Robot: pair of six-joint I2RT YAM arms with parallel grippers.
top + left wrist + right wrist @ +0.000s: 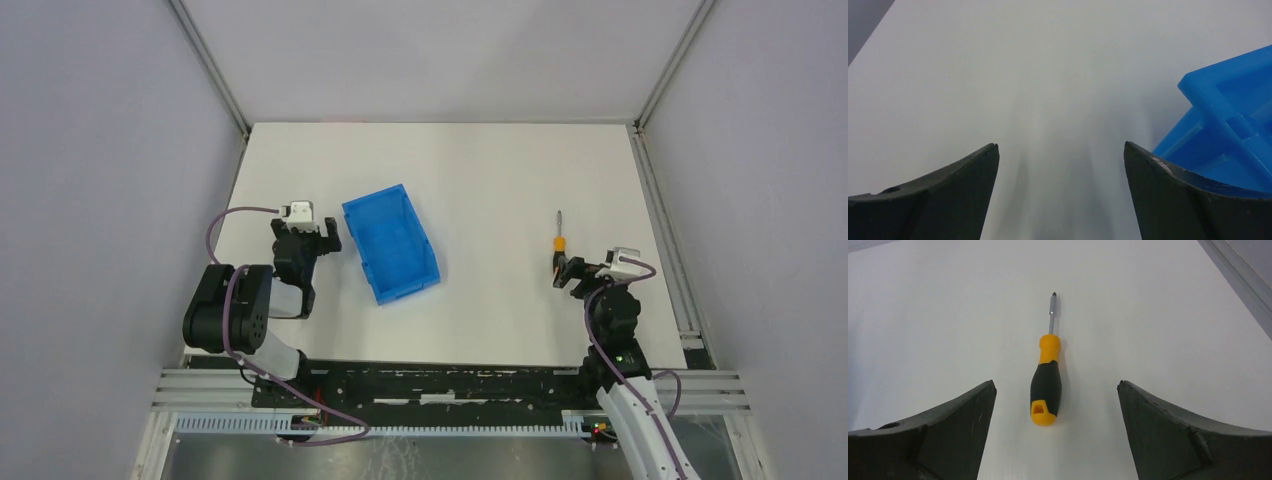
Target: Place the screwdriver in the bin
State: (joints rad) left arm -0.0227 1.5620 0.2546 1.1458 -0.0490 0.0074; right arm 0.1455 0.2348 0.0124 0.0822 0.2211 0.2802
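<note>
The screwdriver (558, 240), orange-and-black handle with a thin shaft, lies flat on the white table at the right, tip pointing away. In the right wrist view the screwdriver (1046, 385) lies between and just ahead of my open fingers, untouched. My right gripper (562, 272) sits just near of its handle end; it also shows in the right wrist view (1056, 386). The blue bin (390, 243) stands empty left of centre. My left gripper (318, 243) is open and empty beside the bin's left wall; in the left wrist view (1061, 146) the bin (1228, 130) is at the right.
A metal rail (665, 230) runs along the table's right edge, close to the right arm. Grey walls enclose the table on three sides. The arm bases and a cable track (440, 385) line the near edge.
</note>
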